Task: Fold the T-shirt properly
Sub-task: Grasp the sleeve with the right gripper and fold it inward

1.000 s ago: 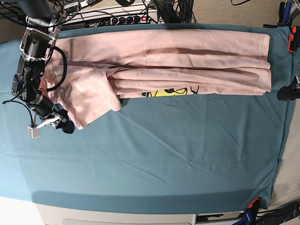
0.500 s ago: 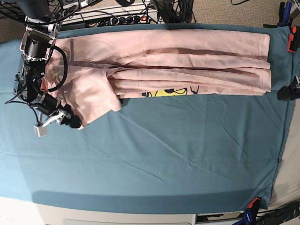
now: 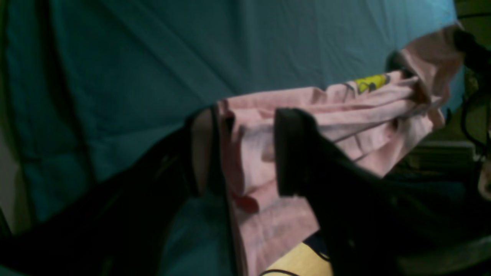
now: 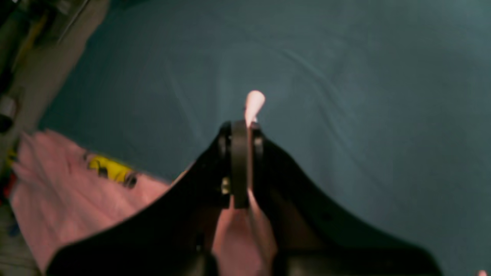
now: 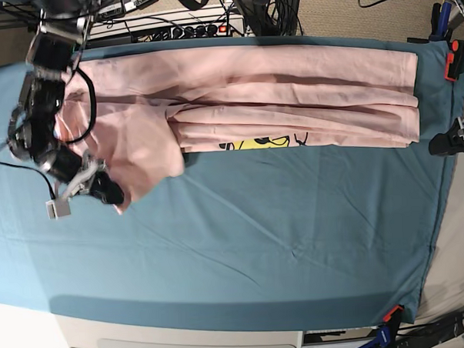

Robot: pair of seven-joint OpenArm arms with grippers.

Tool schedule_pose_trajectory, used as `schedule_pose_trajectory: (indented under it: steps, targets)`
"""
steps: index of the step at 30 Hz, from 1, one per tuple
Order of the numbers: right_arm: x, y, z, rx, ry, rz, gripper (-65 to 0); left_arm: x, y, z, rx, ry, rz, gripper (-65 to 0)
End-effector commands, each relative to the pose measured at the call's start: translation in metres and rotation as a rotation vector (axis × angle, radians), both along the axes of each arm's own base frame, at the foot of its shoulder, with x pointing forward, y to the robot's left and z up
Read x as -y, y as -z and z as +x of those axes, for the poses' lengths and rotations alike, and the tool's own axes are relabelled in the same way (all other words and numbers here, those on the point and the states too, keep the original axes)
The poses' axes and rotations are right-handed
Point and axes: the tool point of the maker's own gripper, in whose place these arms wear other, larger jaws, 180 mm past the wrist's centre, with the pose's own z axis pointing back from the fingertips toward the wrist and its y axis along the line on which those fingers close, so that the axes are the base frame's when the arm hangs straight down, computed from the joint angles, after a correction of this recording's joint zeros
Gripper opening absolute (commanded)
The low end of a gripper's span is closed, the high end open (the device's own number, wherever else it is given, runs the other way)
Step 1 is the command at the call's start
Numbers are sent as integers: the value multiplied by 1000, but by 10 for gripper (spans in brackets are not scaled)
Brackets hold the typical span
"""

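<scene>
The pale pink T-shirt (image 5: 290, 94) lies in a long band across the back of the teal cloth, its yellow graphic (image 5: 265, 143) peeking out at the front fold. At the band's left end my right gripper (image 5: 112, 196) is shut on the corner of the sleeve flap. In the right wrist view, that gripper (image 4: 243, 126) pinches pink fabric (image 4: 254, 101) that pokes out past the tips. My left gripper (image 5: 449, 143) hangs open at the table's right edge, just off the shirt's right end. In the left wrist view, the T-shirt (image 3: 253, 126) shows behind the left gripper (image 3: 245, 153).
The teal table cloth (image 5: 258, 234) covers the table, wrinkled in front. Orange clamps hold it at the right edge (image 5: 452, 60) and the front corner (image 5: 391, 315). A power strip (image 5: 187, 29) and cables run behind the table.
My right gripper has shut on the sleeve flap's corner, and the flap's edge has bunched toward it. That arm's upper part shifted back. The left arm has not moved.
</scene>
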Motion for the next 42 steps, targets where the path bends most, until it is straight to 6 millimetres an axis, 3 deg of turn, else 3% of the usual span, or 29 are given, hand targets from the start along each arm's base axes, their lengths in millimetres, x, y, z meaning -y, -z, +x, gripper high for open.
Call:
schedule_pose_trajectory:
  steps: [1, 7, 13, 31, 36, 42]
  targets:
    - [-3, -21, -3, 71, -24, -27, -650, -10, -20, 9, 56, -6, 17, -369]
    - [-44, -36, -74, 119, -155, -145, -650, -10, -20, 10, 60, -9, 16, -369]
    - [-69, -41, -118, 115, -228, -172, -650, -10, -21, 11, 65, -13, 15, -369]
    - [-80, -23, -155, 5, -259, -91, -650, -10, -22, 12, 70, -17, 13, -369]
    - [-96, -18, -164, -20, -304, -52, -650, -10, -22, 12, 71, -17, 13, -369]
    - [-134, -9, -181, -56, -406, 7, -650, -11, -24, 14, 75, -17, 14, -369]
